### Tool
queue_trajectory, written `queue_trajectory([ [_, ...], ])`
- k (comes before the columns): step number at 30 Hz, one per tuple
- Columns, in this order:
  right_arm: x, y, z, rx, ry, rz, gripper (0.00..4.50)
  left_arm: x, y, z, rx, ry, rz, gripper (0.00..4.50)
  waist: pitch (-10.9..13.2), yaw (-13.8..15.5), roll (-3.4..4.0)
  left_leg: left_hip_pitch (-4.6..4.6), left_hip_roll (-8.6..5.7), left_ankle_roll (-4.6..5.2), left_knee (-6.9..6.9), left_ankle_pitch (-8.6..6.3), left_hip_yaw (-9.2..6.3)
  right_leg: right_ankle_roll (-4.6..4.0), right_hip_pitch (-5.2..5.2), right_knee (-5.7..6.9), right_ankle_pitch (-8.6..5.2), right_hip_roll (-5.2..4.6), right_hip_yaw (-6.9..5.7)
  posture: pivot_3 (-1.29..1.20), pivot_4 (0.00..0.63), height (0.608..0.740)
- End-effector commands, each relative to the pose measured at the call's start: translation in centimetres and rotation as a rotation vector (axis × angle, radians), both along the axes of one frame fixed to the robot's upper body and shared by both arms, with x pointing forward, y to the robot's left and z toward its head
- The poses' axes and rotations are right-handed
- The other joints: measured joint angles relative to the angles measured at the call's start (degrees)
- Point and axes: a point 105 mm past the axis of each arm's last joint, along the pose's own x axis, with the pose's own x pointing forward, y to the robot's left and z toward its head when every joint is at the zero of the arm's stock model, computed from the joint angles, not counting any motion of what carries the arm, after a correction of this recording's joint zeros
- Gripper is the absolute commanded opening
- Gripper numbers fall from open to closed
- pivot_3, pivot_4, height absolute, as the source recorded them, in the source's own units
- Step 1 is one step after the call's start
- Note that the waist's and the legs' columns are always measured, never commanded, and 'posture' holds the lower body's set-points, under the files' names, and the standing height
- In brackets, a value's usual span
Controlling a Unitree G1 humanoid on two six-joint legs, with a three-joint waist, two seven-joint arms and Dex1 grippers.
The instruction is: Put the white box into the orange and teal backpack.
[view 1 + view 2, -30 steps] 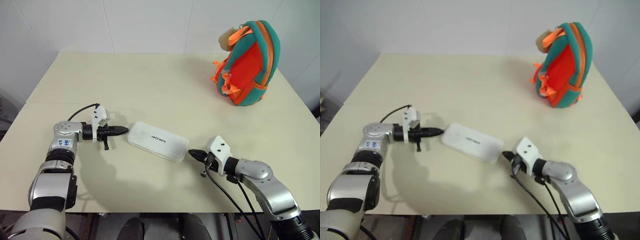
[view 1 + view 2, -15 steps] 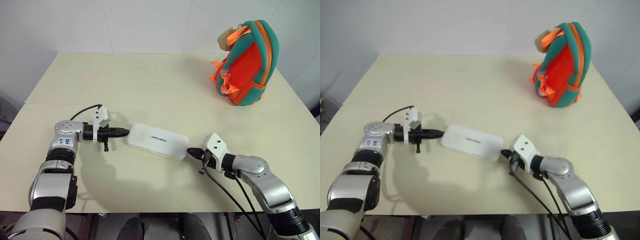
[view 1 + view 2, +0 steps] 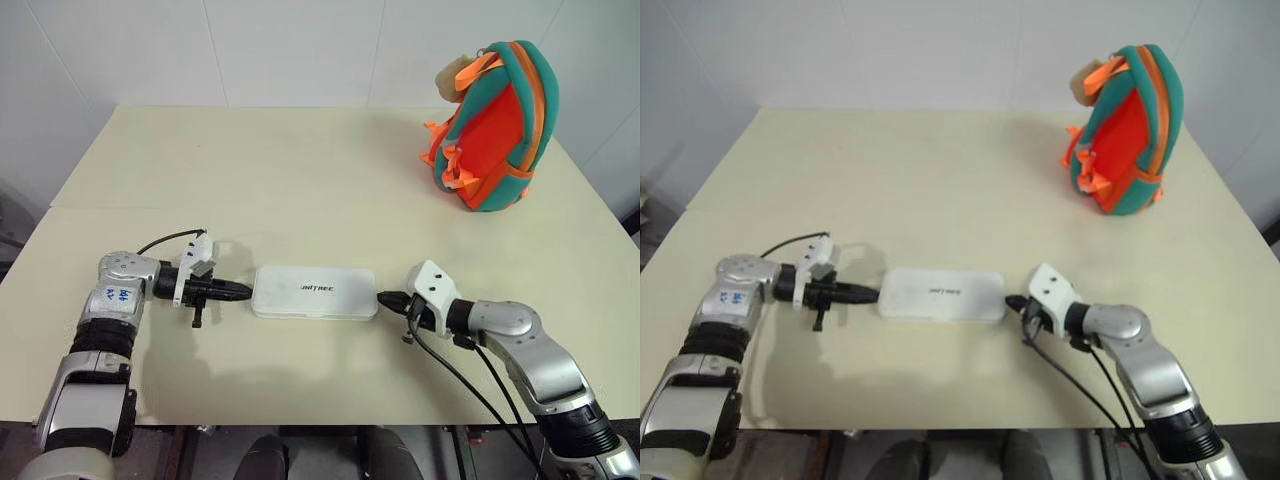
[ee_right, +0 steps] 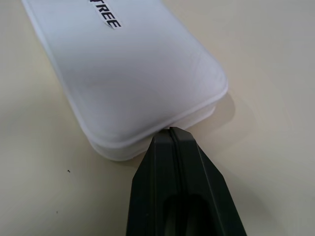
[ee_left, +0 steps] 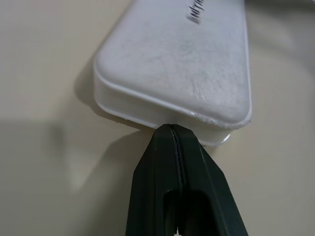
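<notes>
1. The left claw [image 3: 243, 292] lies low over the desk [image 3: 300, 180], pointing to the right. Its two black fingers [image 5: 167, 162] are pressed together with nothing between them, and the tip touches the left short end of the box [image 3: 314, 293].
2. The box lies flat on the near half of the desk, long side running left to right, lid up, with dark lettering on top. It sits between the two claws, level with both.
3. The right claw [image 3: 384, 297] points left at the box's right short end. Its fingers [image 4: 172, 162] are also closed tight and hold nothing; the tip meets the box's end at the seam below the lid.
4. A black cable runs from the right wrist back toward the desk's near edge; a thinner one loops over the left wrist.
5. The backpack [image 3: 495, 125] stands upright at the far right of the desk, well apart from the box, its orange panel facing the front. A beige plush charm [image 3: 452, 78] hangs at its top left.
</notes>
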Motion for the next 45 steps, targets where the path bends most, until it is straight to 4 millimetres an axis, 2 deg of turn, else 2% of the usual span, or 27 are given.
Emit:
queue_trajectory([
  [1,-1.5,2.7,1.2,0.034,-0.022,0.162,0.12,-0.9,-2.0,0.5,-0.031,0.001,-0.093,0.00,0.0,0.0,0.00,0.00,0.00,0.00,0.00,0.00,0.00,0.00,0.00,0.00,0.00,0.00,0.00,0.00,0.150,0.740],
  [8,-2.8,3.0,0.6,0.010,0.036,0.220,0.12,-1.3,-2.2,0.4,-0.024,0.008,-0.090,0.00,0.0,0.0,0.00,0.02,0.00,0.00,0.01,0.00,0.00,-0.01,0.01,0.01,-0.01,0.00,0.00,0.00,0.150,0.740],
  [14,-2.8,2.8,0.3,-0.008,0.048,0.215,0.12,-0.9,-2.1,0.3,-0.016,-0.010,-0.068,0.00,0.0,0.1,0.00,0.02,0.00,0.00,0.01,0.00,0.00,-0.01,0.01,0.00,-0.01,0.00,0.00,0.00,0.150,0.740],
  [20,-2.1,0.9,-0.1,-0.040,0.035,0.153,0.12,-0.1,-1.3,0.3,0.009,-0.046,-0.015,0.00,0.0,0.2,0.00,0.07,-0.01,-0.01,0.04,0.00,0.00,-0.03,0.04,0.02,0.00,-0.01,0.00,0.00,0.150,0.740],
  [24,-1.2,-1.2,-0.2,-0.069,0.015,0.087,0.12,-0.1,-0.8,0.6,0.011,-0.056,0.008,0.00,0.0,0.2,0.00,0.09,-0.01,-0.01,0.07,0.01,-0.01,-0.04,0.07,0.00,0.01,-0.01,0.00,0.00,0.150,0.740],
  [31,0.3,-4.0,0.6,-0.102,-0.044,0.003,0.12,-0.2,0.6,1.1,0.024,-0.056,0.076,0.00,0.0,0.0,0.00,0.02,0.00,-0.02,0.01,0.01,-0.01,-0.04,0.03,-0.02,0.01,-0.01,0.00,0.00,0.150,0.740],
  [38,0.9,-5.5,1.4,-0.106,-0.089,-0.045,0.12,-0.2,2.3,1.9,0.051,-0.084,0.154,0.00,0.0,0.0,0.00,0.02,0.02,-0.01,-0.02,0.01,0.00,-0.05,0.00,-0.03,0.01,0.01,0.00,0.00,0.150,0.740],
  [40,1.1,-5.8,1.8,-0.106,-0.118,-0.062,0.12,0.2,3.1,2.0,0.092,-0.106,0.214,0.00,0.0,0.0,0.01,0.01,0.02,-0.01,0.00,0.01,0.00,-0.05,0.00,-0.02,0.01,0.01,0.00,0.00,0.150,0.740],
  [42,1.7,-6.0,2.2,-0.094,-0.153,-0.101,0.12,1.2,3.7,3.0,0.072,-0.163,0.287,0.00,0.0,0.1,0.01,0.02,0.02,-0.01,0.00,0.01,0.00,-0.05,0.01,0.00,0.01,0.01,0.00,0.00,0.150,0.740],
  [43,1.8,-5.9,2.4,-0.083,-0.164,-0.110,0.47,1.7,3.9,3.5,0.047,-0.174,0.329,0.00,0.0,0.2,0.00,0.02,0.02,-0.01,0.00,0.01,0.00,-0.05,0.01,0.01,0.01,0.00,0.00,0.00,0.150,0.740],
  [44,1.8,-5.8,2.5,-0.072,-0.165,-0.115,0.83,2.1,3.9,4.0,0.028,-0.177,0.359,0.18,0.0,0.2,0.00,0.01,0.01,-0.01,0.01,0.01,-0.01,-0.05,0.01,0.01,0.01,0.00,0.00,0.00,0.150,0.740],
  [45,1.7,-5.7,2.6,-0.063,-0.165,-0.114,0.99,2.2,3.9,4.3,0.010,-0.175,0.371,0.38,0.0,0.2,0.00,0.01,0.02,-0.01,0.02,0.01,-0.01,-0.05,0.01,0.01,0.01,0.00,0.00,0.00,0.150,0.740],
])
